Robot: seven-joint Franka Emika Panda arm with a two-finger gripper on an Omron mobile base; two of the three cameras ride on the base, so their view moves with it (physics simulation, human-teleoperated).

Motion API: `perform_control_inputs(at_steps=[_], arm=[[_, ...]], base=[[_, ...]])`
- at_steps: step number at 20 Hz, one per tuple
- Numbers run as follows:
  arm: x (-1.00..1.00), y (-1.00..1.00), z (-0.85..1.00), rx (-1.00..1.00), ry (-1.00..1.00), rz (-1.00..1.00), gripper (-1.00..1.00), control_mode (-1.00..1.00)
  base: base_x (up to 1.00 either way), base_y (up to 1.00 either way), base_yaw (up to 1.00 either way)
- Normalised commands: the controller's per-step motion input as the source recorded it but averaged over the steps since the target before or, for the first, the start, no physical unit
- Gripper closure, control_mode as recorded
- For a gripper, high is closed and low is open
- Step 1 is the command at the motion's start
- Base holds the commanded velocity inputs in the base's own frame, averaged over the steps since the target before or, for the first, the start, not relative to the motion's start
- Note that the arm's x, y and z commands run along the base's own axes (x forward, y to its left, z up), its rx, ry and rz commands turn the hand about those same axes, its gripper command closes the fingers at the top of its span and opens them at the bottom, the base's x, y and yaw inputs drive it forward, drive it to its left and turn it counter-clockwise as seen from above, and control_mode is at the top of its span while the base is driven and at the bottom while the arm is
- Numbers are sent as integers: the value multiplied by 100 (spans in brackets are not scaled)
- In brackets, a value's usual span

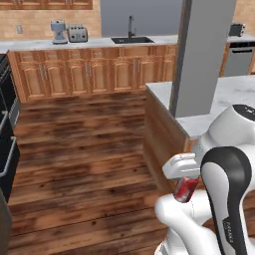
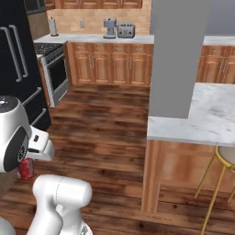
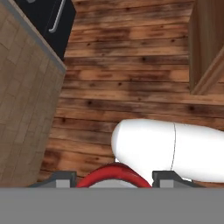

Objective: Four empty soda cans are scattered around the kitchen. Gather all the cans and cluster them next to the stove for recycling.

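Observation:
A red soda can (image 1: 186, 190) with a silver rim hangs low over the wooden floor, close to my own white body. My gripper (image 1: 185, 183) is shut on it, the white hand sitting just above the can. From the right base view the same soda can (image 2: 25, 169) peeks out below the hand, in front of the black fridge. In the hand view the can's red rim (image 3: 114, 176) curves between my two dark fingertips (image 3: 59, 179). The stove (image 2: 49, 48), with its steel oven front, stands far off at the back left beside the fridge.
A marble-topped island (image 1: 226, 97) with a wide grey column (image 1: 199, 55) stands to my right, with a gold stool (image 2: 225, 158) in front of it. The black fridge (image 2: 16, 59) is on my left. Cabinets with a sink (image 1: 132, 40), a toaster (image 1: 77, 34) and a coffee machine (image 1: 59, 31) line the far wall across the wooden floor.

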Motion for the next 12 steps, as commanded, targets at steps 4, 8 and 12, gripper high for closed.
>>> perform_control_inputs(at_steps=[4, 8, 12], arm=[[0, 0, 0, 0, 0, 0, 100, 100], [0, 0, 0, 0, 0, 0, 100, 100], [0, 0, 0, 0, 0, 0, 100, 100]], base=[[42, 68, 0], [54, 54, 0], [84, 50, 0]])
